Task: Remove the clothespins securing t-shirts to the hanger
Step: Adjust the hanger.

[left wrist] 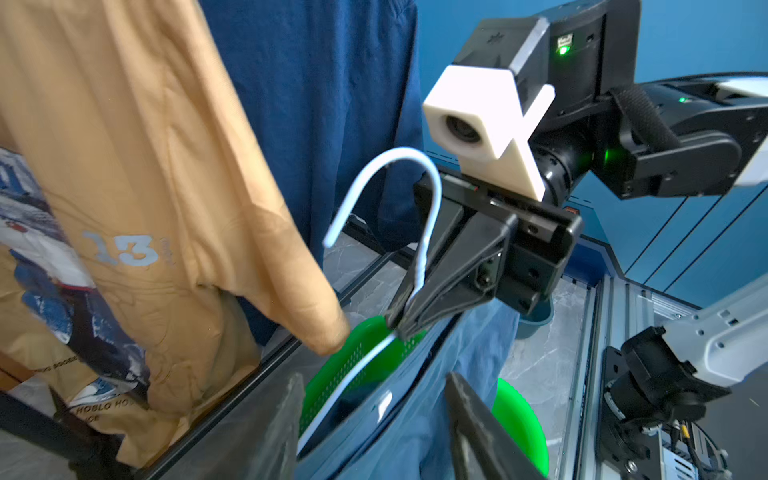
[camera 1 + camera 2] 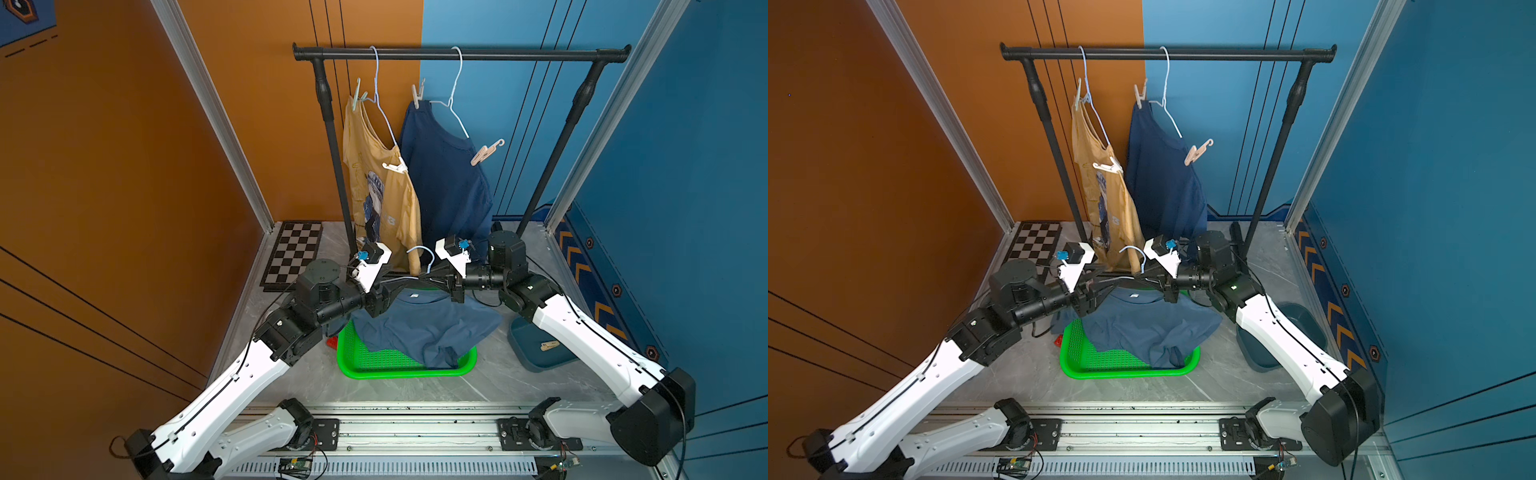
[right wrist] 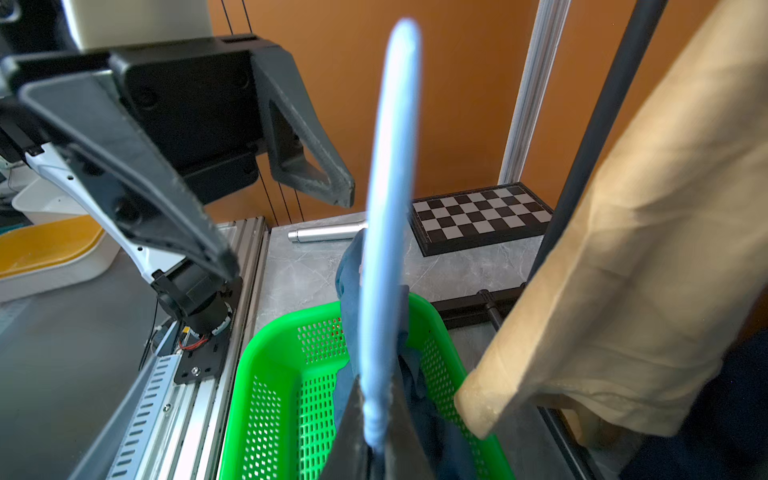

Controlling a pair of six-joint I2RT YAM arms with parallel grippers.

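The blue hanger (image 1: pixel 432 183) was pinched by the right claw (image 1: pixel 405 316). The left claw (image 3: pixel 286 230) was held spread near the gray-blue shirt (image 2: pixel 428 328).

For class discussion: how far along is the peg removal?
Done: the slate-blue t-shirt, no pegs showing, hangs over the green plastic basket; a cream clothespin in the blue tub. In hand: the right gripper pinches its pale blue wire hanger, the left gripper open. Left: four pastel pegs on the mustard shirt and navy shirt.
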